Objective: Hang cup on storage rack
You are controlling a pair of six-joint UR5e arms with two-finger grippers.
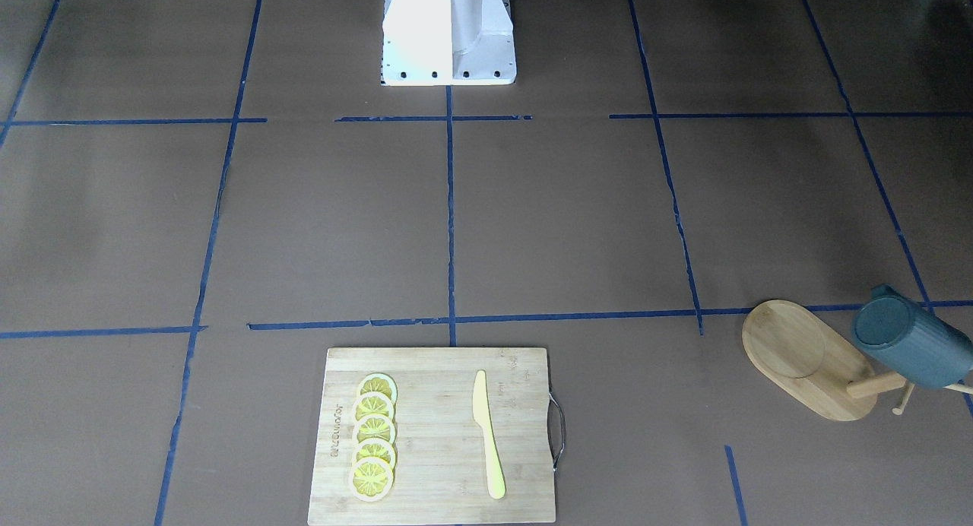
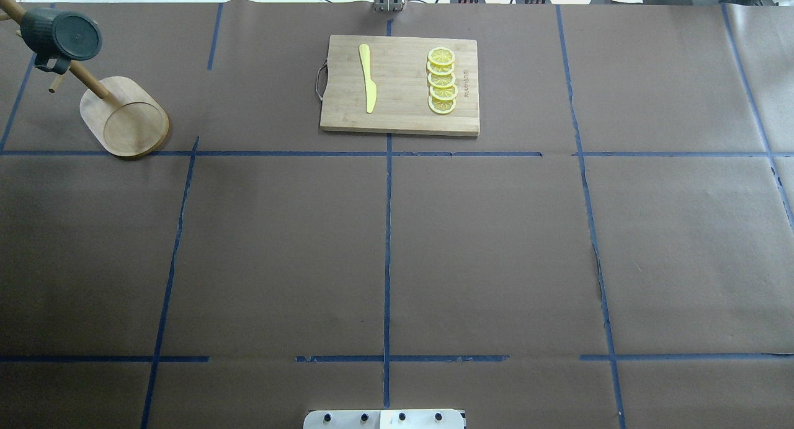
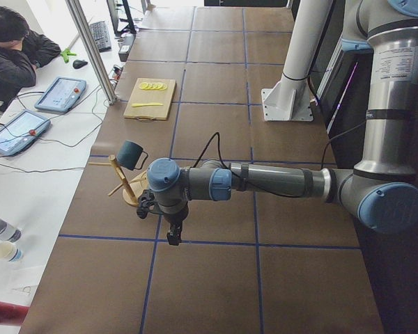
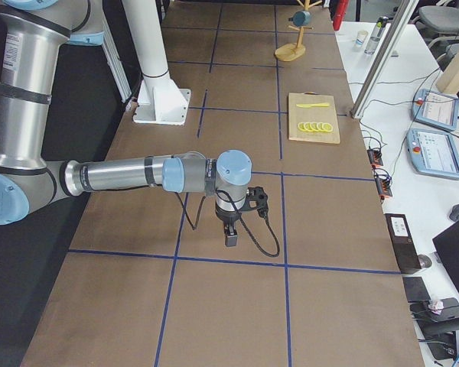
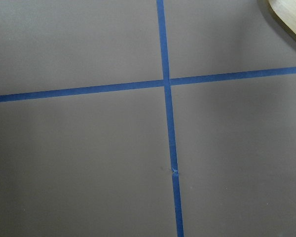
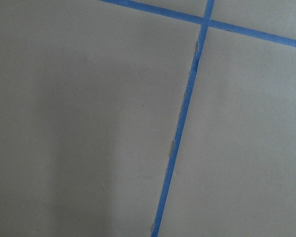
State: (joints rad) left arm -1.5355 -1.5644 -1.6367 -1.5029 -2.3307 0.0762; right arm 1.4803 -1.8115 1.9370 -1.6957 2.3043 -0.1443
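Note:
The dark teal cup point(image 2: 62, 35) hangs on a peg of the bamboo storage rack point(image 2: 127, 119) at the table's far left corner, its bottom facing the camera. It also shows in the front-facing view point(image 1: 908, 351), hanging by the rack's oval base point(image 1: 798, 355). My left gripper point(image 3: 173, 239) shows only in the exterior left view, pointing down over the table in front of the rack point(image 3: 125, 186), apart from the cup point(image 3: 131, 154). My right gripper point(image 4: 231, 238) shows only in the exterior right view, far from the rack. I cannot tell whether either is open or shut.
A bamboo cutting board point(image 2: 403, 116) with several lemon slices point(image 2: 442, 80) and a yellow knife point(image 2: 367, 79) lies at the far middle. The white robot pedestal point(image 1: 448, 36) stands at the near edge. A person point(image 3: 14, 49) sits at a side desk.

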